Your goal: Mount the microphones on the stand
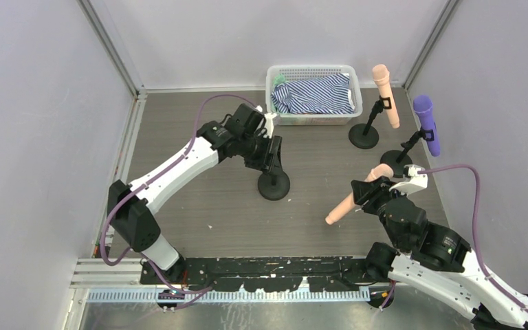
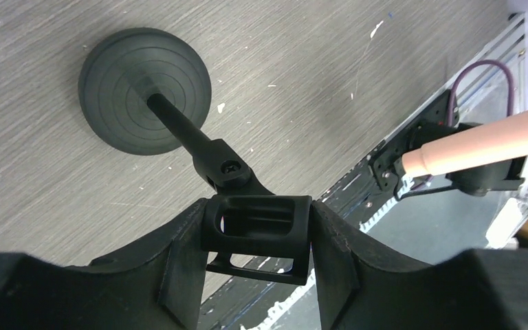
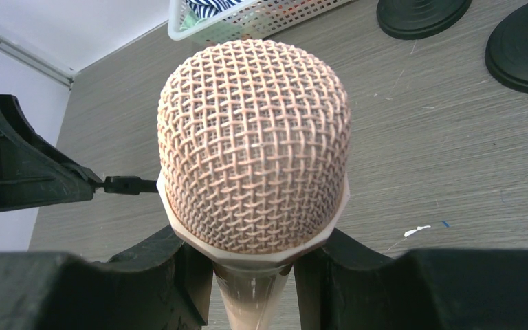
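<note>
An empty black stand has its round base (image 1: 273,185) on the table mid-left. My left gripper (image 1: 273,151) is shut on the stand's clip (image 2: 258,225) at the top of the post; the base (image 2: 144,89) shows below it. My right gripper (image 1: 376,187) is shut on a peach-pink microphone (image 1: 344,205) just below its mesh head (image 3: 254,144), held above the table with the handle pointing left towards me. That handle also shows in the left wrist view (image 2: 481,141). A second peach-pink microphone (image 1: 385,96) and a purple microphone (image 1: 427,125) sit clipped in two stands at the back right.
A white basket (image 1: 314,71) with striped cloth stands at the back centre. The two filled stands' bases (image 1: 363,136) (image 1: 393,162) lie just beyond my right gripper. Grey walls close in the table on both sides.
</note>
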Motion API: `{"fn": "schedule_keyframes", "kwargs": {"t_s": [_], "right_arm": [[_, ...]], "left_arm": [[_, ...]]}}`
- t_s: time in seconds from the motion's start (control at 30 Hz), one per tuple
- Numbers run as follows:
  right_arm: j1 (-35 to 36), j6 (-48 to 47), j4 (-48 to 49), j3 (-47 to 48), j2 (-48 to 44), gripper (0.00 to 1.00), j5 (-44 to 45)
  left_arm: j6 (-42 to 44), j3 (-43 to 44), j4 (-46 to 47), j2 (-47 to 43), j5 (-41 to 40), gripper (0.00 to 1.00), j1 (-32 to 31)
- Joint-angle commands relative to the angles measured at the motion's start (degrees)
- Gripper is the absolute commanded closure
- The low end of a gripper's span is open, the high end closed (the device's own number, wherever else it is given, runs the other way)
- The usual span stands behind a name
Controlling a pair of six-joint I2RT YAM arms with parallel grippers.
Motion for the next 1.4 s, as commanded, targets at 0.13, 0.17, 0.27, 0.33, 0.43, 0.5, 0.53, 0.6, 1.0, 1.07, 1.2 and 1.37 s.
{"fn": "schedule_keyframes", "kwargs": {"t_s": [0.13,0.17,0.27,0.33,0.43,0.5,0.53,0.6,1.0,1.07,1.2,1.37], "right_arm": [[0.01,0.34,1.48,2.48,0.16,0.99,1.69],[0.03,0.34,1.55,2.47,0.28,0.99,1.62],[0.02,0.37,1.60,2.56,0.56,0.99,1.29],[0.04,0.43,1.47,2.64,0.52,0.99,1.25],[-0.01,0.55,0.95,2.97,0.34,0.99,1.27],[0.03,0.53,0.68,3.09,0.16,0.99,1.48],[-0.01,0.57,0.57,3.13,0.12,0.99,1.52],[0.01,0.81,0.54,3.07,0.02,0.99,1.52],[0.03,0.47,0.98,2.74,0.57,0.99,1.18],[-0.02,0.36,0.99,2.74,0.64,0.99,1.09],[-0.01,-0.19,1.07,2.66,0.88,0.99,0.79],[0.02,-1.03,0.94,2.67,1.13,0.99,0.90]], "left_arm": [[8.08,4.37,-5.76,0.65,-6.46,1.00,1.07],[8.39,4.53,-5.07,0.85,-7.37,1.00,1.07],[9.46,5.08,-3.11,1.67,-10.17,1.00,1.06],[10.26,5.67,-2.76,2.35,-11.64,1.00,1.07],[11.66,6.84,-3.55,3.67,-13.22,1.00,1.07],[12.44,7.18,-4.05,4.17,-13.78,1.00,1.07],[12.60,7.14,-4.17,4.14,-13.89,0.99,1.07],[12.49,6.47,-3.65,3.50,-13.60,0.85,1.04],[9.19,-10.39,18.42,-13.08,-14.29,0.04,1.07],[8.49,-17.17,26.01,-17.45,-14.79,0.01,1.07],[8.43,-28.61,41.01,-24.76,-15.75,0.00,0.96],[6.77,-37.70,52.04,-28.88,-19.36,0.00,0.98]]}}
